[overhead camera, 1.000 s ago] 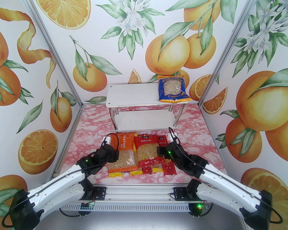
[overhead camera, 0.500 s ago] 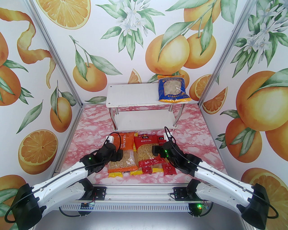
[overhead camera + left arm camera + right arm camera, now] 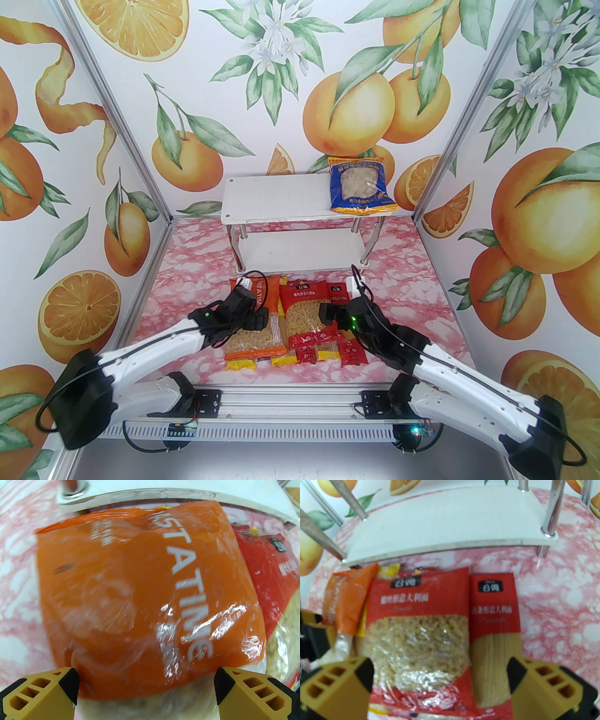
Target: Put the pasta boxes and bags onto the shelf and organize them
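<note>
As the left gripper (image 3: 145,676) gapes wide, the orange PASTATIME bag (image 3: 131,585) beneath it looks soft and slippery, best pinched mid-body.

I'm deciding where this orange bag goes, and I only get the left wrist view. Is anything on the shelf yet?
Observer: A blue bag lies on the shelf, at the right end of its top board.
Operator: What is the right gripper doing?
Observer: The right gripper is open over the red bag and the red spaghetti pack beside it.
Operator: Anything under my bag?
Observer: Yes, yellow packs stick out from under the orange bag at its near end.
</note>
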Robot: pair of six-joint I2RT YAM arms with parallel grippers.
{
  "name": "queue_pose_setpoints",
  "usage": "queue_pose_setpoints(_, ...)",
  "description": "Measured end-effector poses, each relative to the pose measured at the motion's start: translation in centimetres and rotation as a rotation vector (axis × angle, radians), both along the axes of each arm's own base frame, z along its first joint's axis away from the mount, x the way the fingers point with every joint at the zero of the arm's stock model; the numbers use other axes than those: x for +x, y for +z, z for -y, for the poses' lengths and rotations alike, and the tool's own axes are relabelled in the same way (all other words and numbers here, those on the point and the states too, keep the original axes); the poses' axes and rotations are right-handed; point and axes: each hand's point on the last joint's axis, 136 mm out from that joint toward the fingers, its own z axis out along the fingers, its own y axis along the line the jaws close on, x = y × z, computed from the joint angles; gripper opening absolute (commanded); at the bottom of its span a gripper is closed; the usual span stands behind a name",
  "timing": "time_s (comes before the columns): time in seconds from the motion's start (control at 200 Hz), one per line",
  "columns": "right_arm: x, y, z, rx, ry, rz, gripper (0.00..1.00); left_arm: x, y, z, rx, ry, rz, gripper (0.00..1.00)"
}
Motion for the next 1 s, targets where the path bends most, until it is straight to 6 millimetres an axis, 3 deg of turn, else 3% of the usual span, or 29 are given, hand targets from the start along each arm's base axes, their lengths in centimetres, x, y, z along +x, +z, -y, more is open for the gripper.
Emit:
queue_pose_setpoints(0.15, 0.2, -0.5, -0.1, -0.016, 0.001, -0.011, 1.0, 0.1, -0.7, 0.2, 0.014, -0.003, -0.022, 0.93)
queue_pose_setpoints(0.315, 0.3, -1.5, -0.4, -0.045, 0.008, -0.035, 1.0, 0.4, -1.1, 0.2, 0.028, 0.005, -0.026, 0.68)
queue_pose_setpoints(0.741, 0.5, -1.4, -0.7, -0.038, 0.012, -0.033, 1.0, 0.3, -0.9, 0.5, 0.022, -0.013, -0.034, 0.51)
queue_pose_setpoints(0.801, 0.5, -1.3, -0.7, -0.037, 0.012, -0.032, 1.0, 0.4, -0.8, 0.6, 0.02, -0.016, -0.033, 0.4)
queue_pose_setpoints(0.891, 0.5, -1.2, -0.7, -0.035, 0.012, -0.029, 1.0, 0.4, -0.7, 0.7, 0.011, -0.016, -0.034, 0.07)
queue_pose_setpoints(0.996, 0.5, -0.9, -0.6, -0.028, 0.011, -0.023, 1.0, 0.5, -0.5, 0.9, 0.011, -0.032, -0.03, 0.05)
